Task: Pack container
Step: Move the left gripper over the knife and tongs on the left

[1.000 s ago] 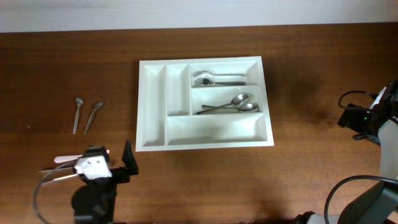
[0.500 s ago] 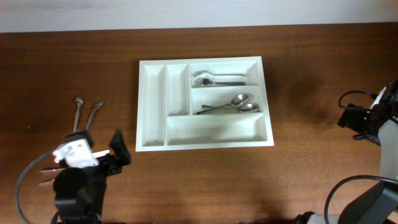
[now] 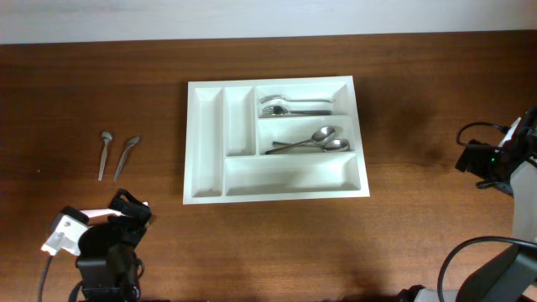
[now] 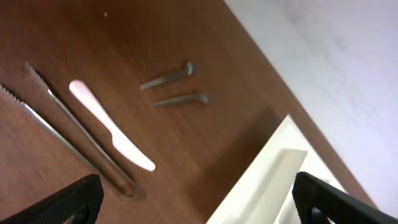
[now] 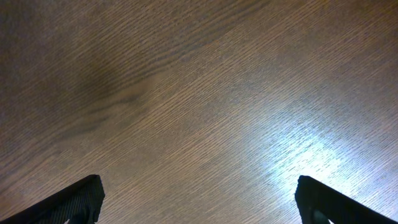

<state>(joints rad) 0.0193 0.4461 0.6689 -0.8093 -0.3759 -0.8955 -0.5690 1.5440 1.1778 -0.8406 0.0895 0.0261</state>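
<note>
**Only right arm idle, tray half stocked**

Checking in from my remote seat. The tray (image 3: pixel 289 174) sits flat in the middle of the table (image 3: pixel 419 84), a bit toward the far edge, long side running left to right. Its two narrow upright slots on the left are bare, and so is the long slot along the near side. The top right slot has forks (image 3: pixel 294 106) in it, and the one just under it holds a couple of spoons (image 3: pixel 315 143), bowls pointing right.

The left gripper (image 4: pixel 199 200) is over the near left corner of the table, well apart from the tray. Its jaws are spread wide with nothing between them. Through its wrist cam I see a white knife (image 4: pixel 111 133) lying right beside a pair of metal tongs (image 4: pixel 62 106), both on bare wood. Further out are two small spoons (image 4: pixel 166 77), side by side and nearly parallel, not touching. A corner of the tray pokes in at the lower right of that view.

The right gripper (image 5: pixel 199 202) is off at the right edge of the table, also far from the tray. Its jaws are wide apart and empty too, and its cam shows only wood grain with a bright glare patch.
</note>
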